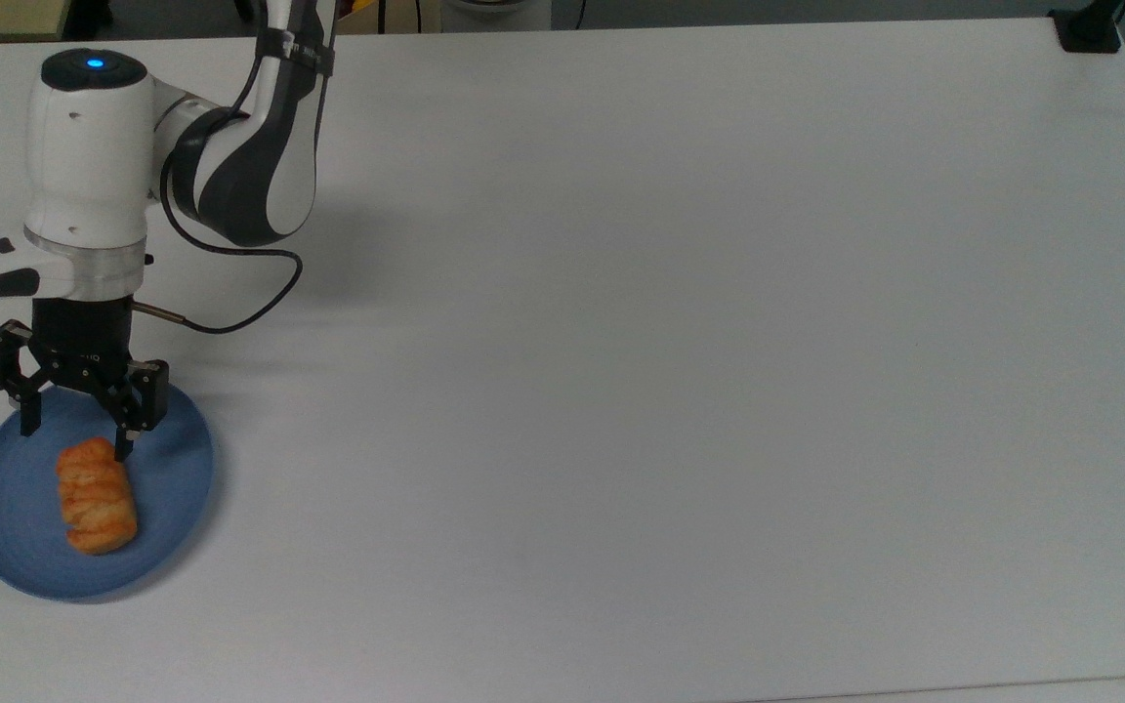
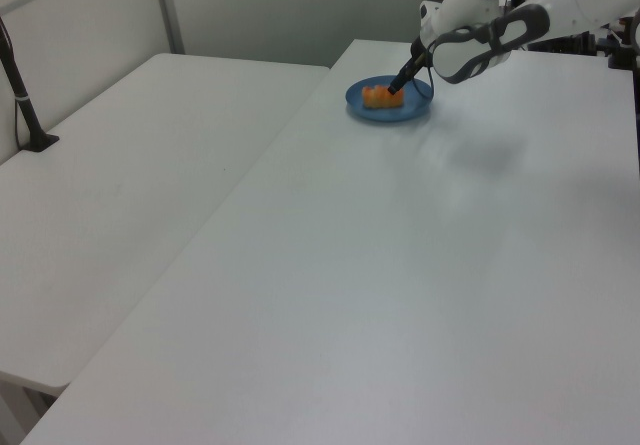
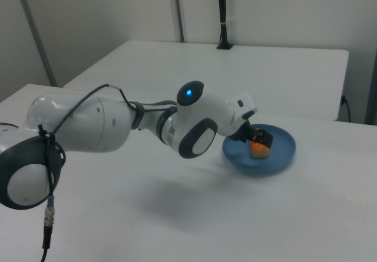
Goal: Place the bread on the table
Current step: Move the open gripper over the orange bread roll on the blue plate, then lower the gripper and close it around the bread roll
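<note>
The bread, an orange-brown ridged roll, lies on a round blue plate at the lower left of the top view, on the white table. My gripper hangs open over the plate's far part, its fingers pointing down, one fingertip just above the roll's upper end. In the left view the bread sits on the plate at the far end, with the gripper right over it. The right view shows the bread on the plate, partly hidden by the gripper.
The arm reaches in from the top view's upper left, a black cable looping beside the wrist. A black clamp sits at the table's far right corner. A second white table adjoins on the left view's left.
</note>
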{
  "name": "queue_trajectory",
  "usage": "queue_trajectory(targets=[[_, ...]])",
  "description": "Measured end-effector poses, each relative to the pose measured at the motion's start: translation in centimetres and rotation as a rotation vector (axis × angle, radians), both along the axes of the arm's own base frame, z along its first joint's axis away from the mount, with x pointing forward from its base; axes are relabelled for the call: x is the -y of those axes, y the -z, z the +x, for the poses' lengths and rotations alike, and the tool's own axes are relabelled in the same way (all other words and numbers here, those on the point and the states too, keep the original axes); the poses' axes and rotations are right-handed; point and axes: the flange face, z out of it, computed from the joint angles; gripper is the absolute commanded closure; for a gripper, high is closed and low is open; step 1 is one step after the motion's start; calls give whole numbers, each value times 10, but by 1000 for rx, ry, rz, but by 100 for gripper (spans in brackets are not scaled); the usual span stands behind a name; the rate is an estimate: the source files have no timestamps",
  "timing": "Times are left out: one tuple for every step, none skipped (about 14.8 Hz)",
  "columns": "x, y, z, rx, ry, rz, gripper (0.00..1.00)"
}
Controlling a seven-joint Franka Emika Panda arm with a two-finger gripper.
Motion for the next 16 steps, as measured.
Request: queue_trajectory(targets=[[1,5,2,5,0,-4,31],[2,8,3,12,0,-8,39],[1,11,4,16,-1,-9,52],[0,15,5,17,-3,-7,69],[-2,18,6,16,-6,-5,89],[-4,19,7,15,-7,-3,100],[-5,20,7,16,-9,-1,100],[-7,20,8,16,-11,1,100],[-7,21,8,15,-12,2,100],[-8,21,8,15,-13,3,100],[-8,21,8,16,-13,3,100],[-8,20,8,18,-13,2,100],[-8,18,8,21,-13,2,100],[-7,12,9,28,-13,0,100],[-7,4,9,39,-12,-2,100],[-8,-9,9,54,-12,-3,100]])
